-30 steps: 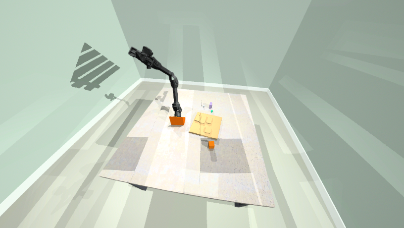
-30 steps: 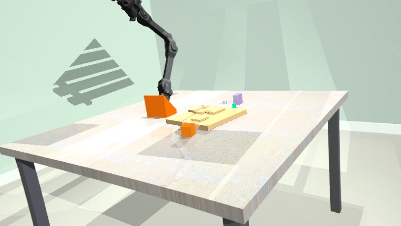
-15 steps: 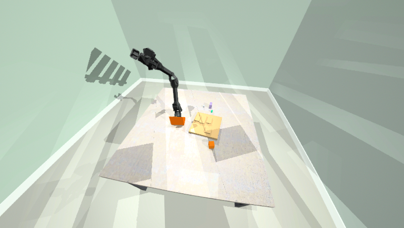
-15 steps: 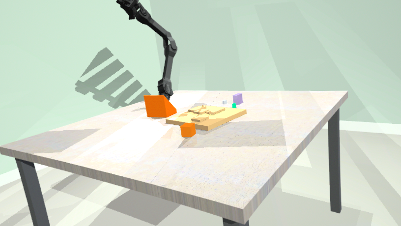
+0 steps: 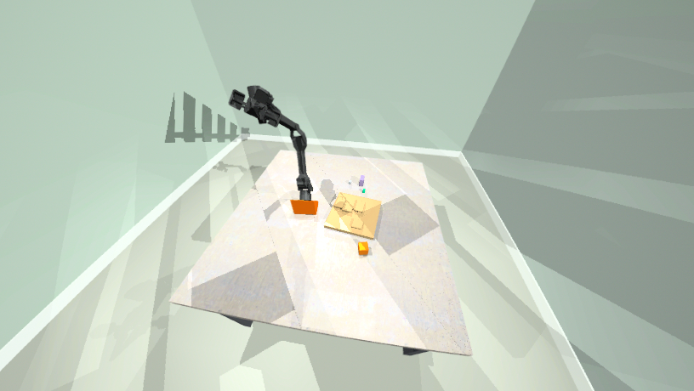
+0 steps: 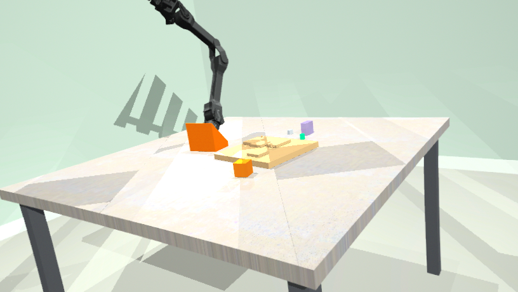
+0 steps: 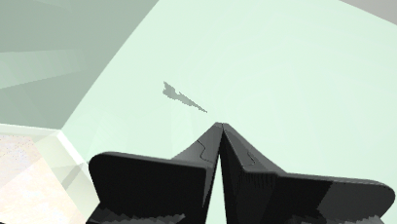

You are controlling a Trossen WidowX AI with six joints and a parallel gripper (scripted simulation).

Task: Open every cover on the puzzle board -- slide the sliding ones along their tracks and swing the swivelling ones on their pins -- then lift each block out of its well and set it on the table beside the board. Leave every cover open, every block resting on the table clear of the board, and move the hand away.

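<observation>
The tan puzzle board (image 5: 372, 218) (image 6: 290, 149) lies flat on the table. Several tan covers sit on it, one (image 5: 357, 223) (image 6: 257, 152) near its front and the others grouped farther back. The wells cannot be made out. Behind the board stand a purple block (image 5: 361, 181) (image 6: 306, 127), a small green block (image 5: 363, 190) (image 6: 302, 136) and a tiny pale grey block (image 5: 349, 183) (image 6: 289, 132), all clear of it. An orange cube (image 5: 362, 248) (image 6: 242, 169) rests in front of the board, clear of it. My gripper (image 7: 221, 129) is shut and empty, raised high and left, far from the board.
An orange wedge-shaped body (image 5: 304, 207) (image 6: 202, 138) stands left of the board, in front of the arm's base. The table (image 5: 340, 301) (image 6: 203, 210) has its front edge well ahead of the orange cube. The wrist view faces mostly wall.
</observation>
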